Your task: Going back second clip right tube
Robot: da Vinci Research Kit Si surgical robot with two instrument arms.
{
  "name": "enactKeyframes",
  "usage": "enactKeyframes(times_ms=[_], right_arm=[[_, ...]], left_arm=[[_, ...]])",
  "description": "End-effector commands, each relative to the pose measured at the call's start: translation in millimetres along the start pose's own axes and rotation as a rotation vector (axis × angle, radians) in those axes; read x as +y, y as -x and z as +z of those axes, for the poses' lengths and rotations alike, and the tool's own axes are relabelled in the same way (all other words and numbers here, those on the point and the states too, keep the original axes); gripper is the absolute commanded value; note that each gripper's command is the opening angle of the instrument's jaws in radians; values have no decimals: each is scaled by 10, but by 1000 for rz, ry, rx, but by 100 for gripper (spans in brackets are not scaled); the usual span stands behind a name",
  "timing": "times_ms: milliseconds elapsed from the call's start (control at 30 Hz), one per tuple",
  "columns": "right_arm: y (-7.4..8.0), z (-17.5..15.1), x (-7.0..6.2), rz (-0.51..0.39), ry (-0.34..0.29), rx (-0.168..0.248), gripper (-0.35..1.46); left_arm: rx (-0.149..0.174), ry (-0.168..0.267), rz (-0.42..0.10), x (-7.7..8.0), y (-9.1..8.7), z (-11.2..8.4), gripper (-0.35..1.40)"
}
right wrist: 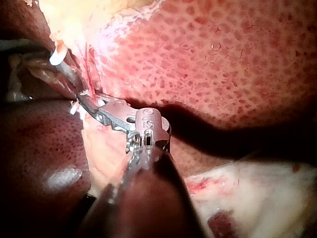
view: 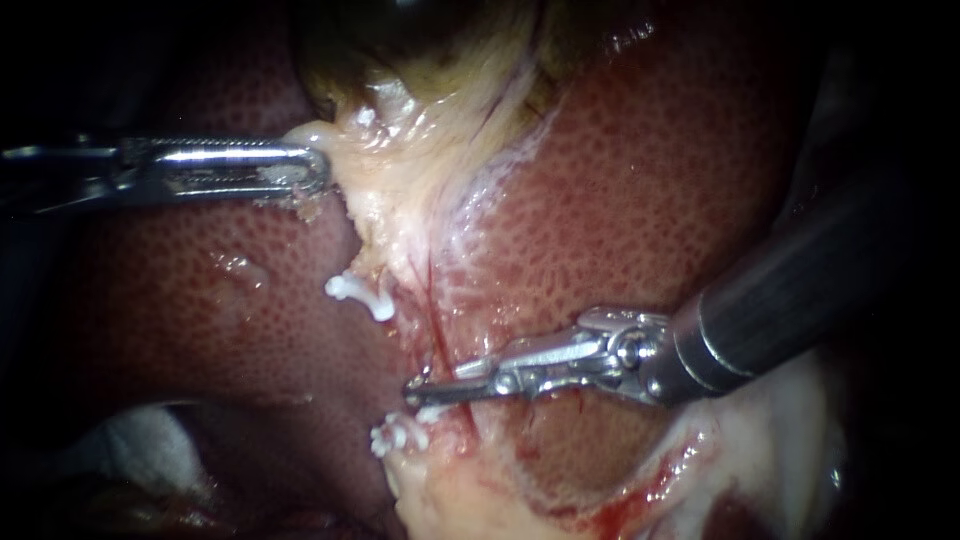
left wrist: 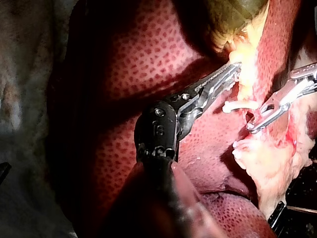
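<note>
— Gripping pale, stringy tissue (view: 400, 170) at the gallbladder's (view: 420, 40) lower edge, the left instrument (view: 315, 168) has its long ridged jaws clamped on that flap. And the other?

— The right instrument (view: 415, 388), a dark shaft with slim metal jaws, lies across the liver (view: 640, 180). A thin gap shows between the jaws and they hold nothing. Their tip is against a thin red tube (view: 437, 335) that runs down out of the tissue.

— Where are the clips?

— Two, white and ribbed. The lower clip (view: 398, 436) sits just under that tip, at the edge of the pale tissue. The upper clip (view: 360, 293) lies apart, nearer the left instrument. Which tube each one clasps I cannot tell.

— And around them?

— Liver glossy, maroon, finely dotted; gallbladder dark green. A white pad (view: 140, 440) lies in shadow past the liver's lower edge. The right shaft hides part of the liver.
</note>
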Motion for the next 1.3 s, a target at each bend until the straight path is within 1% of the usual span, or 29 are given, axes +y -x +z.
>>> enactKeyframes(times_ms=[33, 233, 267, 300, 333, 367, 400, 467, 533, 567, 700, 833, 967, 1067, 1133, 1300], right_arm=[[0, 0, 0, 0, 0, 0, -35], [0, 0, 0, 0, 0, 0, -35], [0, 0, 0, -18, -1, 1, -35], [0, 0, 0, -89, 0, -1, -22], [0, 0, 0, -155, 3, 5, -5], [-1, 0, 1, -209, -4, 21, 12], [-1, 0, 2, -228, -11, 32, 24], [-3, 1, 3, -270, -18, 48, 36], [-4, 2, 4, -322, -5, 55, 43], [-4, 3, 4, -334, -1, 56, 44], [-8, 1, 7, -381, 48, 80, 49], [-11, -5, 9, -396, 50, 80, 49], [-11, -13, 6, -399, 47, 79, 49], [-13, -26, -1, -419, 40, 73, 49], [-18, -42, -8, -435, 36, 70, 49], [-35, -89, -29, -494, 35, 67, 49]], left_arm=[[0, 0, 0, 0, 0, 0, -35], [0, 0, 1, 0, 0, 0, -35], [0, 0, 1, 0, 0, 0, -35], [0, 0, 1, 0, 0, 0, -35], [0, 0, 1, 0, 0, 0, -35], [0, 0, 1, 0, 0, 0, -35], [0, 0, 1, 0, 1, 0, -35], [0, 0, 1, 0, 1, 0, -35], [0, 0, 1, 0, 1, 0, -35], [0, 0, 1, 0, 1, 0, -35], [0, 0, 1, 0, 1, 0, -35], [0, 0, 1, 0, 1, 0, -35], [0, 0, 1, 0, 1, -1, -35], [0, 0, 1, 0, 1, -1, -35], [0, 0, 1, 0, 1, -2, -35], [0, 0, 2, 0, 3, -2, -35]])
